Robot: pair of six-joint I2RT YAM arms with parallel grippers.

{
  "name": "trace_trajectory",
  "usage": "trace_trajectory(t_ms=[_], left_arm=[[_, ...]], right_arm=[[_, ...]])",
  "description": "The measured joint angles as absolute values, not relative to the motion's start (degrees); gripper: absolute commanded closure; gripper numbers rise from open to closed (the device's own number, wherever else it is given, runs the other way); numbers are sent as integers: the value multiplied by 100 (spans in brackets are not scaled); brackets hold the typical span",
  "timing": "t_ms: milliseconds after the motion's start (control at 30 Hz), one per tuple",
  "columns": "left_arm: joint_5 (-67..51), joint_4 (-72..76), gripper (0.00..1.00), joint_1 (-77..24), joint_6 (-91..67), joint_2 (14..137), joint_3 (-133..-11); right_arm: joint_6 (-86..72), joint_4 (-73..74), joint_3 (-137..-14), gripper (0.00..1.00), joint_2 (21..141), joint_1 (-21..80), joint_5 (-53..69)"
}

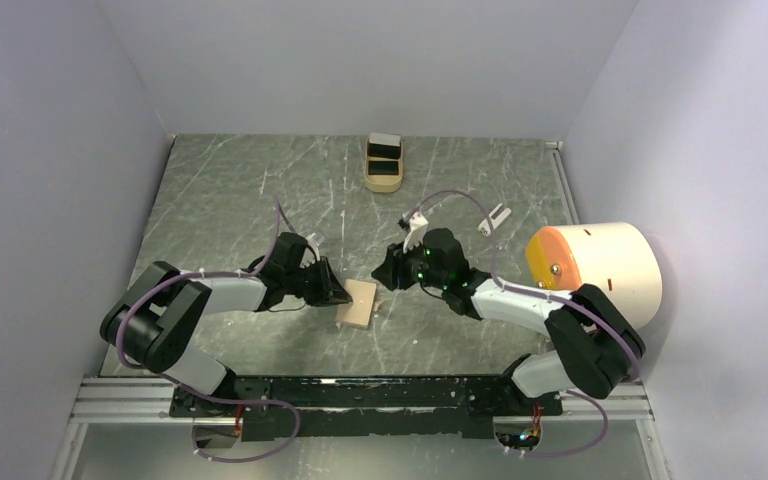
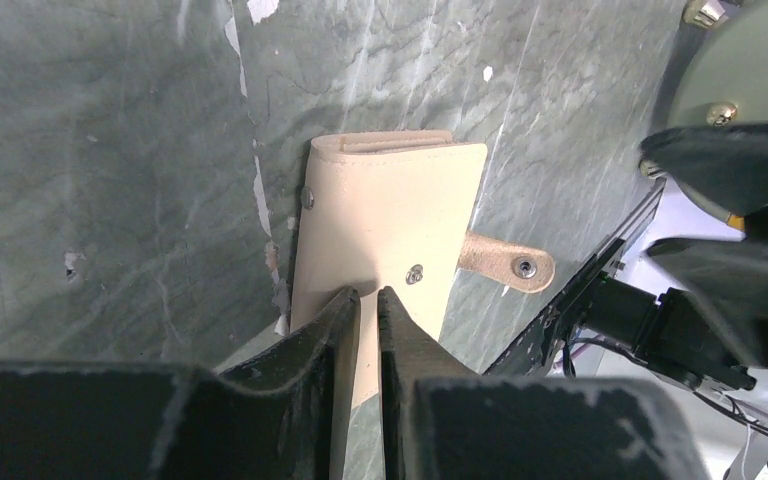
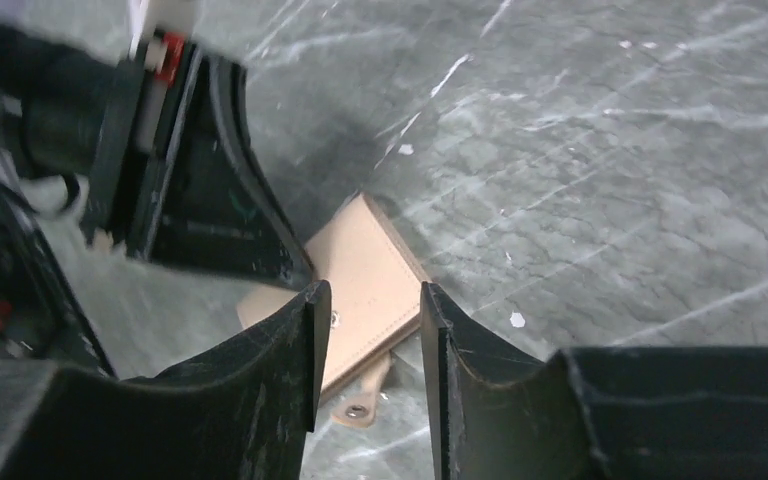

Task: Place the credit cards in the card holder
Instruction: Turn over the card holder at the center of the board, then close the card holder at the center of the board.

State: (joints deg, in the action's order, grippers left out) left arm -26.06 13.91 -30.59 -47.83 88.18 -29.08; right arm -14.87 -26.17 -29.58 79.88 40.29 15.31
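Observation:
The card holder is a tan folding wallet lying folded at the table's centre, its closing tab sticking out unfastened. My left gripper is at its left edge; in the left wrist view the jaws are nearly together with their tips over the card holder's upper face. Just right of it, my right gripper hovers open, and the card holder shows through the gap of the right gripper, which holds nothing. Credit cards, black and pale, lie in the tray at the back.
An oblong tan tray stands at the back centre. A small white object lies right of centre. A large cream cylinder with an orange face lies by the right wall, above the right arm.

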Motion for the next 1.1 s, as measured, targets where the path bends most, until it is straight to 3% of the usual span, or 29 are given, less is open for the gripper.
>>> trace_trajectory(t_ms=[367, 633, 1100], left_arm=[[-2464, 1708, 78, -3070, -4893, 8720, -2692], [-2464, 1907, 78, -3070, -4956, 8700, -2585], [-2423, 2036, 78, -3103, -5022, 8674, -2508]], right_arm=[[-4851, -283, -3437, 60, 7483, 3841, 711], [-6416, 1035, -3813, 77, 7686, 4115, -51], [-7308, 1352, -4125, 75, 8029, 4665, -462]])
